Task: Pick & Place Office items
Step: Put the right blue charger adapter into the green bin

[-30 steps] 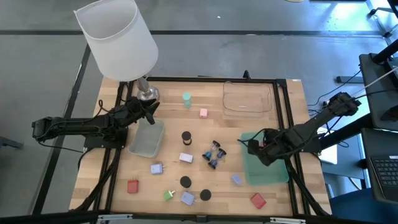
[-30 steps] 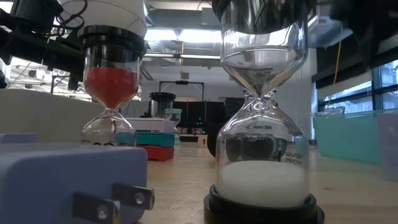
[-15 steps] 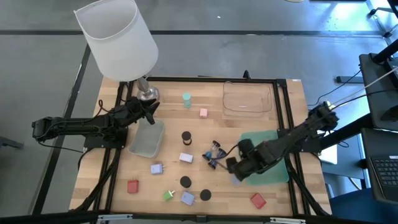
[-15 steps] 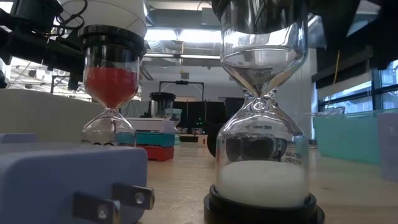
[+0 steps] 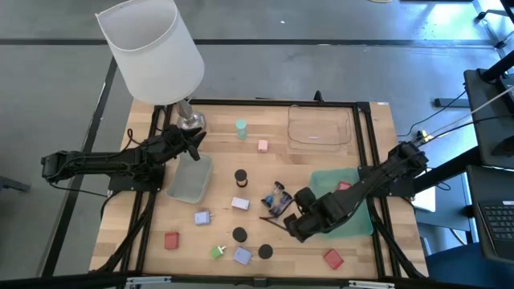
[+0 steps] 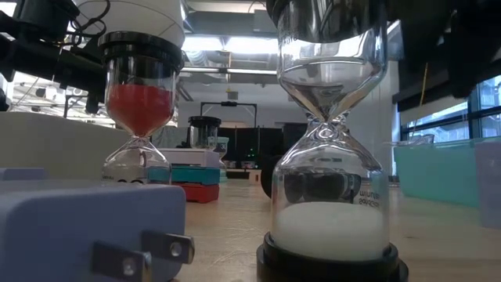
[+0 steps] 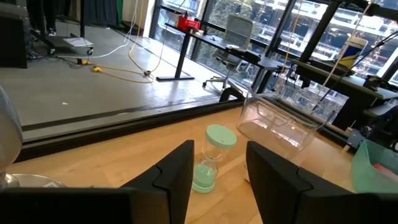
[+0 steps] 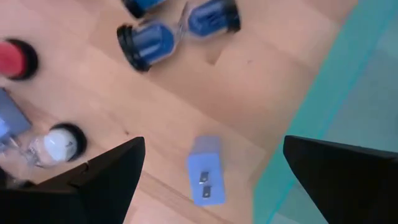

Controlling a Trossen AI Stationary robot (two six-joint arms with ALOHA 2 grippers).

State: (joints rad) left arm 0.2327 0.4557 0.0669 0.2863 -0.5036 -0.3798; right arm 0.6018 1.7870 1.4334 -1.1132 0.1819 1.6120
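Here the right gripper (image 5: 294, 225) hangs with fingers spread wide, holding nothing. Directly under it lies a lilac plug block (image 8: 204, 178); just beyond it lie 2 blue sand timers (image 8: 179, 29), and the teal tray (image 5: 345, 217) is beside it. Well apart, the left gripper (image 5: 193, 142) sits part open by the lamp (image 5: 151, 50).

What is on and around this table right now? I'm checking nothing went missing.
lamp: one, white shade, far left corner
green tray: one, translucent, left
clear tray: one, far side
teal tray: one, right; red piece inside
sand timers: six; one teal far, three black-capped, two blue lying centre
plug adapters: four, lilac, near half
red blocks: two, near edge
pink block: one, far centre
green bit: one, near edge
left gripper: part open, by lamp base
right gripper: open, above an adapter
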